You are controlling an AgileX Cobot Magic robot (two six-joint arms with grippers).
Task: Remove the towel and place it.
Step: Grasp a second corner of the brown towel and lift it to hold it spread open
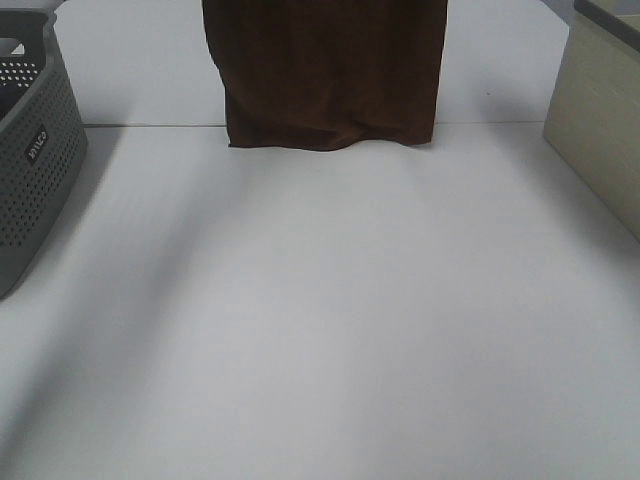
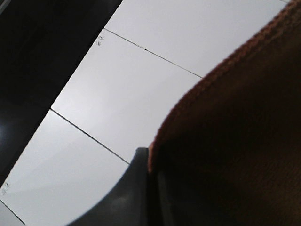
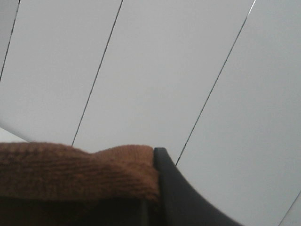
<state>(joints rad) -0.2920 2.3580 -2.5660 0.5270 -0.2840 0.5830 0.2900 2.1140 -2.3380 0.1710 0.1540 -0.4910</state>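
Observation:
The dark brown towel hangs down from beyond the top edge of the exterior high view, and its bottom hem rests on the far part of the white table. Neither gripper shows in that view. In the left wrist view my left gripper is shut on the towel, with one dark finger pressed against the cloth's ribbed edge. In the right wrist view my right gripper pinches another part of the towel, beside its one visible finger. Both wrist cameras look out at pale panels.
A grey perforated basket stands at the table's left edge. A beige box sits at the far right. The white table top goes on beyond a seam.

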